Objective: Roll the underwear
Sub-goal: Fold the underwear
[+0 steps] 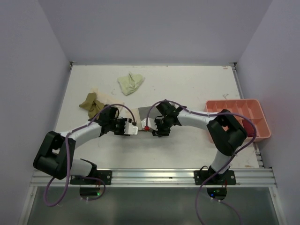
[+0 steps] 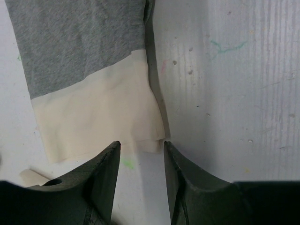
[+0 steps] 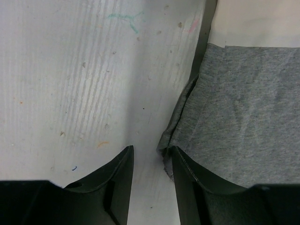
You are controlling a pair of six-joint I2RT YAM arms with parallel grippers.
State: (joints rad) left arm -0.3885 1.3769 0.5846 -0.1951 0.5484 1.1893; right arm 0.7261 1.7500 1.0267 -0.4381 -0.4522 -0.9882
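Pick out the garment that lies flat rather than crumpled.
The grey one, spread flat at mid-table; the olive one and the pale green one lie crumpled farther back.

This is a robotics lab test cell: a white table boxed in by plain pale walls, an aluminium rail across the bottom of the frame with the left arm and right arm bolted to it, loose purple cables, and pen marks on its top.
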